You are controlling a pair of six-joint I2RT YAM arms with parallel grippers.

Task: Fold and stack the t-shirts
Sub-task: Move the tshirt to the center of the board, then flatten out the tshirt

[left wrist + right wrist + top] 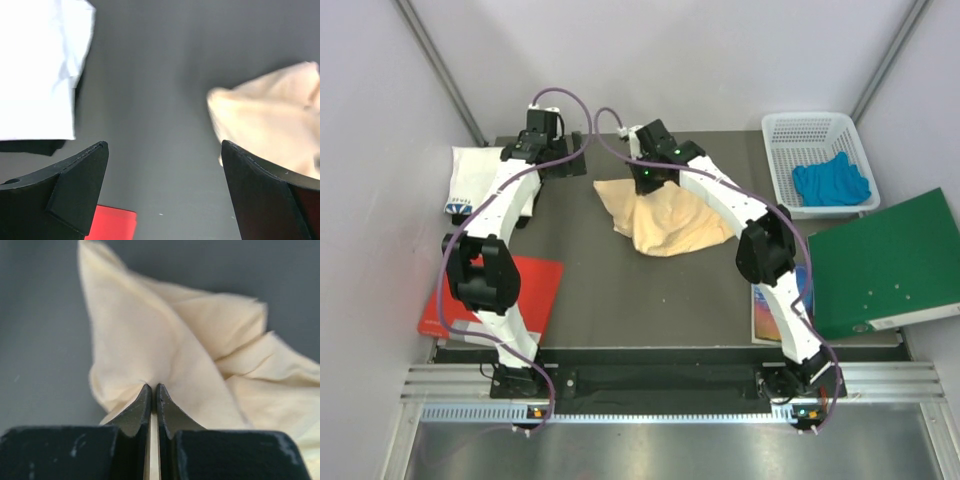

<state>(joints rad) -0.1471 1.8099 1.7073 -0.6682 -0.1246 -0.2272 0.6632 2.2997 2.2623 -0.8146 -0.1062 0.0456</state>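
Lying crumpled on the table [650, 300], the peach t-shirt [670, 225] is pinched at its far edge by the right gripper [154, 387], while the left gripper [164, 145], spread wide and empty, is held just to its left.

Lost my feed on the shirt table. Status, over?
Right gripper shut on peach shirt, crumpled mid-table. Left gripper open, empty. White shirt flat, far left. Nothing between the two shirts.

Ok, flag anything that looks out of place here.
The peach t-shirt lies crumpled in the middle, one fold pinched in the right fingers. The green folder at the right lies skewed.
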